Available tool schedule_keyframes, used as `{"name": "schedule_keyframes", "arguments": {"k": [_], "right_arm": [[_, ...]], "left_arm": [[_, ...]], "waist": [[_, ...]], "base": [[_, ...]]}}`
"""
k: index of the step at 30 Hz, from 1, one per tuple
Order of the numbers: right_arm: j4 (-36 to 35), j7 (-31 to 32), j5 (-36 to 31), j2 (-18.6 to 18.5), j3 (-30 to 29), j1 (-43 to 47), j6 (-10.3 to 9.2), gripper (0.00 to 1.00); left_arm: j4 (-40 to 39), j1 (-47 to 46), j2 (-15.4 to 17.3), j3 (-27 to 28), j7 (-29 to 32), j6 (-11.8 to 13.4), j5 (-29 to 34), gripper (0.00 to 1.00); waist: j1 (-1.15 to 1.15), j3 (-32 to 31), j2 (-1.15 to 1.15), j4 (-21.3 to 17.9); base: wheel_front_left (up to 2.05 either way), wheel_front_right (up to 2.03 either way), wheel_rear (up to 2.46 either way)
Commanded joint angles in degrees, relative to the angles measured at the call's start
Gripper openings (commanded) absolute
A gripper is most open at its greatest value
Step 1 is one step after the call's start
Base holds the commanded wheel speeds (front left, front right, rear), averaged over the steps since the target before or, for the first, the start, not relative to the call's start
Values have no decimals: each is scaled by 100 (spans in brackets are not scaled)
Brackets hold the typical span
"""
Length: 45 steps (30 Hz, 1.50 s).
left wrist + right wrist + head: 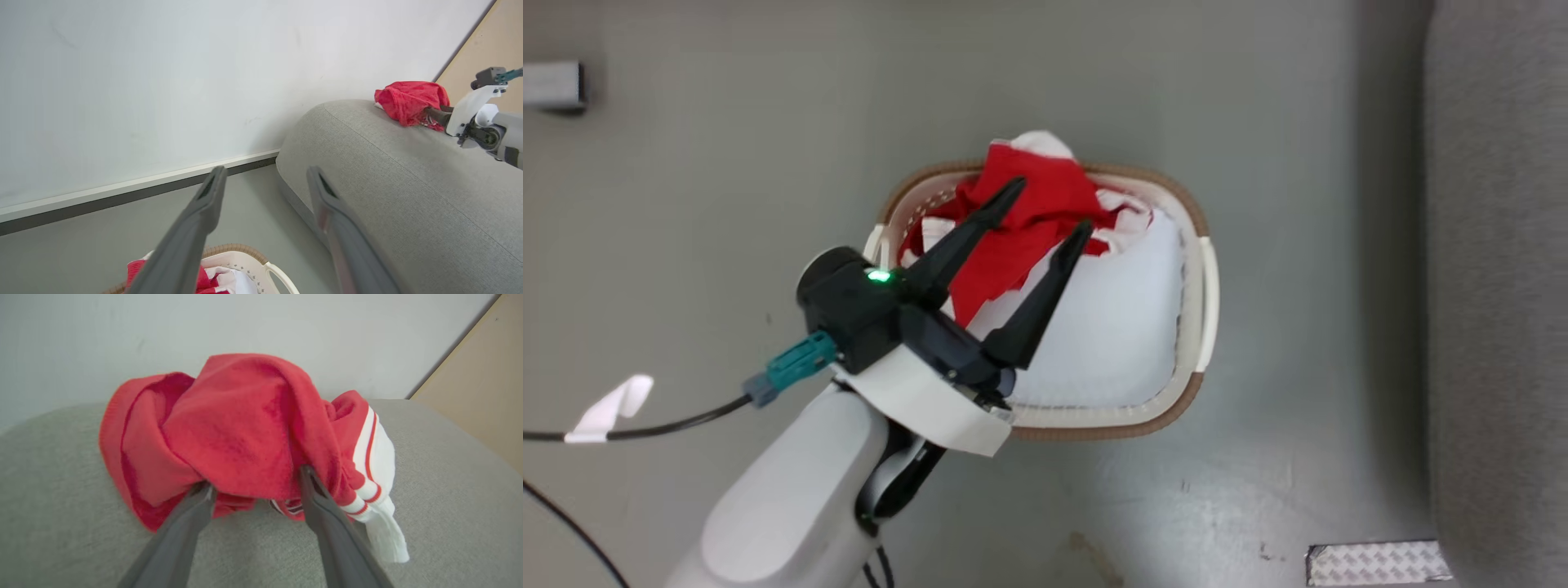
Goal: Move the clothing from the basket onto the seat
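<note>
Both gape wide: left pincer (1054,202) over perforated basket (1094,431), right pincer (256,478) touching crumpled fleecy clothing (237,428).

Lighting is bright, even and diffuse in all views. Head view: the floor (1258,490) shows a pale glare patch below the basket (1202,269); a soft shadow band runs beside the seat (1503,286). Wrist views: the fingers (192,237) of the left claw (265,171) and the right claw (255,479) are blurred; the wall (122,81) appears washed out.

I see my left arm's two dark fingers (204,212) spread above the white perforated plastic basket (255,261), beside the light-grey fabric sofa (388,196) where a crumpled red garment (408,100) lies.
</note>
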Motion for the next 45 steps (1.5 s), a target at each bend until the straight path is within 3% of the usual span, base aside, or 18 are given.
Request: {"name": "schedule_keyframes", "arguments": {"k": [1, 9, 18, 23, 28, 36, 45], "right_arm": [[-99, -100, -37, 124, 134, 90, -14, 100], [-381, -774, 524, 952, 1194, 1008, -14, 100], [-828, -1299, 1864, 1292, 2949, 2592, -14, 100], [-1209, -1340, 2285, 1389, 3576, 3483, -14, 100], [-1741, -1339, 2536, 1488, 4204, 4375, -14, 100], [-1997, -1341, 3045, 1483, 5362, 5388, -14, 100], [-1870, -1342, 3358, 1476, 5584, 5671, -14, 100]], "left_arm": [[4, 163, 63, 99, -1, -8, 53, 100], [214, 1114, 46, 621, -2, -14, 6, 100], [420, 2578, -255, 1507, -3, 170, 28, 100], [521, 3300, -432, 2026, -3, 218, 142, 100], [523, 3793, -631, 2637, -2, 248, 312, 100], [627, 4302, -1018, 3435, -3, 156, 839, 100], [715, 4475, -1279, 3734, -2, 1, 1273, 100]], "waist": [[-1, -442, 0, -331], [-1, -1728, 0, -815], [-1, -3188, 0, -943], [-1, -3725, 0, -823], [-1, -3935, 0, -661], [-1, -4080, 0, -444], [-1, -4118, 0, -327]], "base": [[0, 0, 0], [0, 0, 0], [0, 0, 0], [0, 0, 0], [0, 0, 0], [0, 0, 0], [0, 0, 0]]}}
